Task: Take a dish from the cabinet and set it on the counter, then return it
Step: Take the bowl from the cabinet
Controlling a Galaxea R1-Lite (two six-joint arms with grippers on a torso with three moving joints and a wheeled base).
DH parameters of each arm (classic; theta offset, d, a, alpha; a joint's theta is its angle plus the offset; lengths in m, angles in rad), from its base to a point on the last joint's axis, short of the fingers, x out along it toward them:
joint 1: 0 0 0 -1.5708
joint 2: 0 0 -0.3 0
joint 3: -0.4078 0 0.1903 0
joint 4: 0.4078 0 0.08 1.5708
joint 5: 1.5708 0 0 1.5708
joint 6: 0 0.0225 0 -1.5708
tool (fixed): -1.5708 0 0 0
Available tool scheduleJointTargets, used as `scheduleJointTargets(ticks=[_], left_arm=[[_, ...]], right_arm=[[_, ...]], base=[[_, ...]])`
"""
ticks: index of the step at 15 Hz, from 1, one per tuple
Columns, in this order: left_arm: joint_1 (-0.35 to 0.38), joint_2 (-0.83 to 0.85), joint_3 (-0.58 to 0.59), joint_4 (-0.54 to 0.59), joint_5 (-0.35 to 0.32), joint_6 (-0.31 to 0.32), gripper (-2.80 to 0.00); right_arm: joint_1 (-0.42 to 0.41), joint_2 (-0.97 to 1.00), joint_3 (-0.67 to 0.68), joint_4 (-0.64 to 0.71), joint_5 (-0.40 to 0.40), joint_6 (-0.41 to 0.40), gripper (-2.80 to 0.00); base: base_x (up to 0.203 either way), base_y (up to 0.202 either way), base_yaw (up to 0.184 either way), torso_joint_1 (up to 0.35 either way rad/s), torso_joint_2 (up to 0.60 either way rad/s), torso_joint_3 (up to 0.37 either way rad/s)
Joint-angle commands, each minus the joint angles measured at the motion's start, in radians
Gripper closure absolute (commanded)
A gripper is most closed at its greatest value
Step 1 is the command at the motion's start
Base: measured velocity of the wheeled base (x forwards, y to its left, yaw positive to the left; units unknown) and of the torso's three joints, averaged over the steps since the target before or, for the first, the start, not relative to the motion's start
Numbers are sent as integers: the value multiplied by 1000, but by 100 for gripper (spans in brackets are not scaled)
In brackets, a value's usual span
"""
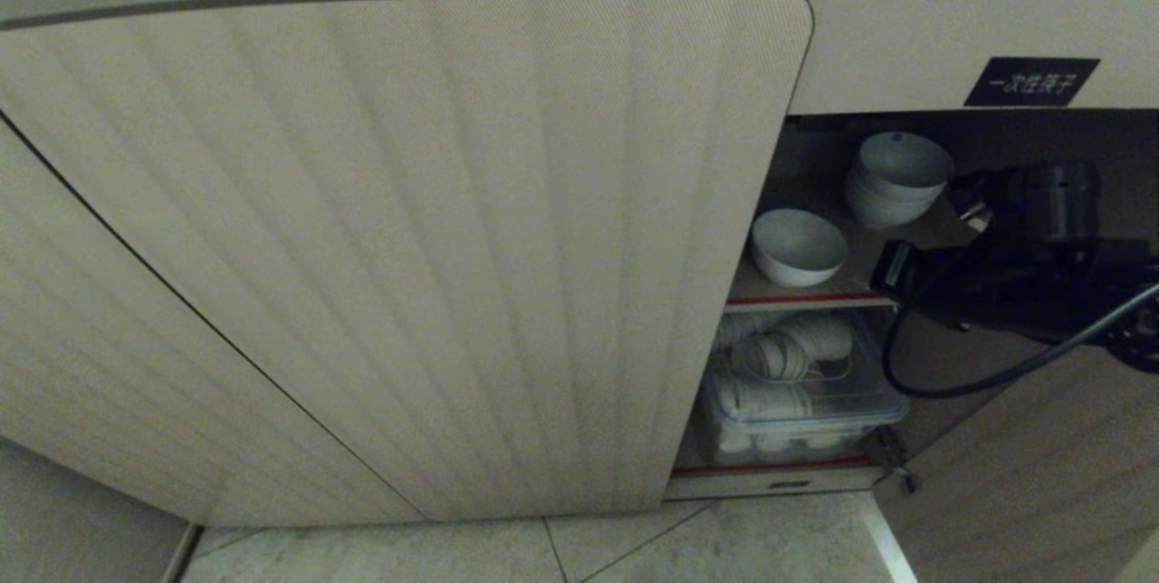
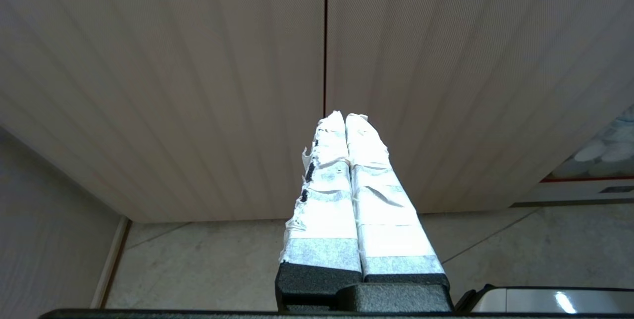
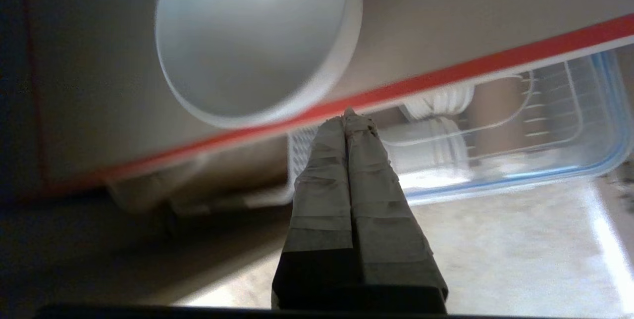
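Low beige cabinet, ribbed door swung open, right side of the interior exposed. Single white bowl sits upright on the upper shelf, just behind its red-edged front. A stack of white bowls stands farther back on the same shelf, apart from the single one. Below, a clear plastic bin holds more white dishes lying on their sides with a wire rack. Black label with white characters above the opening.

Right gripper is at the shelf front, taped fingers pressed fully together, holding nothing; tips just in front of the red edge, below the bowl's rim, not touching it. Right arm enters from the right in the head view, black cable looping under it.

Left gripper parked facing the ribbed doors above the tiled floor, fingers closed together, empty.
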State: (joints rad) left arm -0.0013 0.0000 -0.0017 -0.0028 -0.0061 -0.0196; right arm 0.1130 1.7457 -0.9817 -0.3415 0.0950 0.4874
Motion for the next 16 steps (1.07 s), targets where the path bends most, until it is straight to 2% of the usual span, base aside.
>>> scheduleJointTargets(ticks=[1, 8, 9, 16], left_arm=[[1, 0, 0, 0, 0, 0, 0], [0, 0, 0, 0, 0, 0, 0], [0, 0, 0, 0, 0, 0, 0], [0, 0, 0, 0, 0, 0, 0]], right_arm=[[1, 11, -18, -3, -6, 33, 0], [2, 29, -48, -7, -9, 82, 0], [2, 32, -48, -7, -9, 83, -280], [2, 35, -46, -27, -9, 88, -280]], base=[[0, 0, 0, 0, 0, 0], [0, 0, 0, 0, 0, 0], [0, 0, 0, 0, 0, 0], [0, 0, 0, 0, 0, 0]])
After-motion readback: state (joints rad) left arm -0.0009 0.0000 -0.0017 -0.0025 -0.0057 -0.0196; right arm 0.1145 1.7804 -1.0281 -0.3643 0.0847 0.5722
